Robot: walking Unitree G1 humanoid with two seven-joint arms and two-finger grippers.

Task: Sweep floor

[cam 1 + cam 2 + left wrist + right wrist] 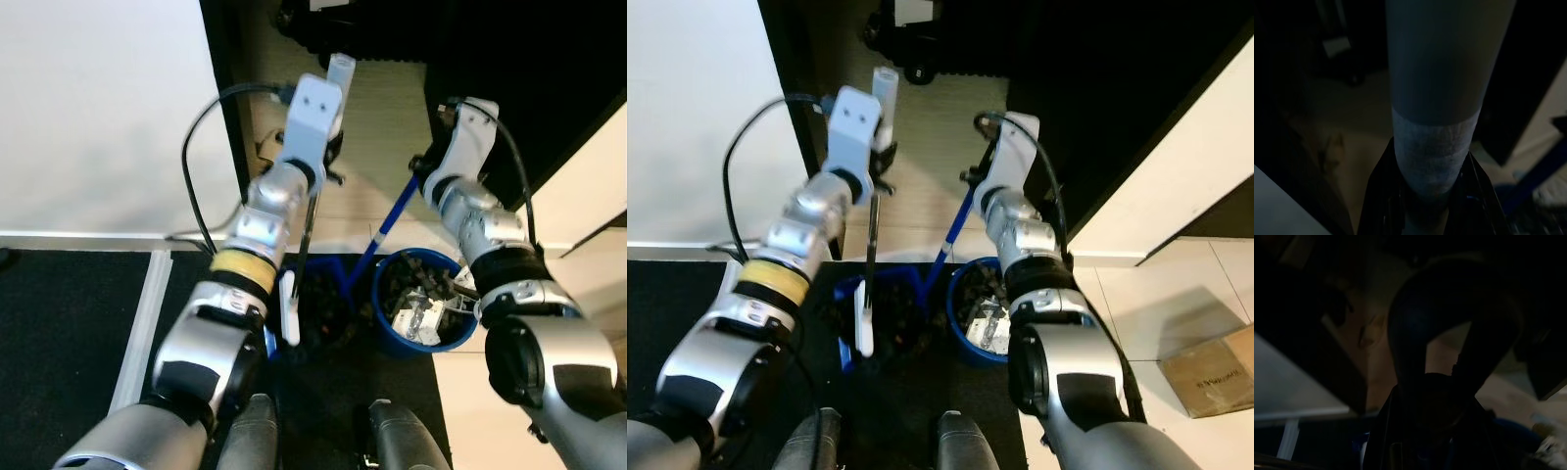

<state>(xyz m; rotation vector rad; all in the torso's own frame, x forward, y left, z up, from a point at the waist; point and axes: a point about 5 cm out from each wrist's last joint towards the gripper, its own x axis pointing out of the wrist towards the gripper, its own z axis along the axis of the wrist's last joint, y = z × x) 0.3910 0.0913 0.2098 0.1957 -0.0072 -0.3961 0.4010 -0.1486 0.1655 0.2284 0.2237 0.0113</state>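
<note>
Directly ahead of my body, my left tool [333, 162] is clamped on the upper shaft of a broom handle [1436, 161]; the left wrist view shows the black fingers [1382, 196] pressed on either side of its pale taped band. This high grip holds the handle near upright, so the broom head sits low on the dark mat [69, 333] beside the blue dustpan [884, 294].

My right tool [423, 166] holds the top of the blue dustpan handle [390, 223]. The right wrist view is too dark to confirm how its fingers sit, so I cannot tell their state. The handle slants down between the dustpan and the blue bucket [387, 304], which contains debris and crumpled scraps.

I judge this posture suits gathering dirt into the pan.

The floor is pale wood ahead, dark mat below, white wall to my left. A cardboard box [1205, 372] lies on the tiles to my right.
</note>
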